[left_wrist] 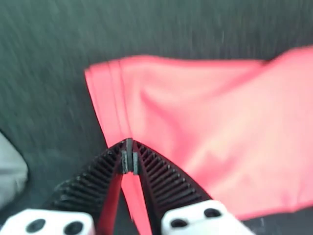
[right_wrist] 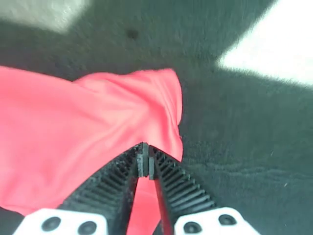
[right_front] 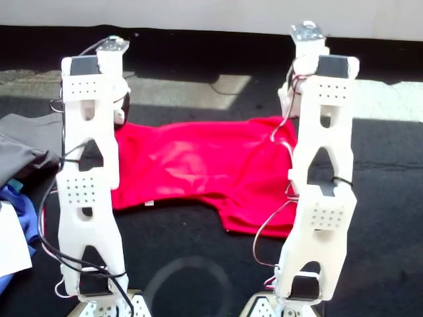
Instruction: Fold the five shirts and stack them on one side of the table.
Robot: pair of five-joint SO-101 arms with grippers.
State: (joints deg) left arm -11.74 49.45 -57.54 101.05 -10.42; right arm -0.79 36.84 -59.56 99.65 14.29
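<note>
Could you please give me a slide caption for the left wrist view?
The left gripper, shut, is above the hemmed edge of a red fabric shirt over a dark table covering.

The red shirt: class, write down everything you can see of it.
The red shirt is of thin, smooth, slightly glossy fabric, with a stitched hem along one edge. It lies spread but wrinkled across the middle of the dark table. The left tool and the right tool are each shut above an edge of it.
</note>
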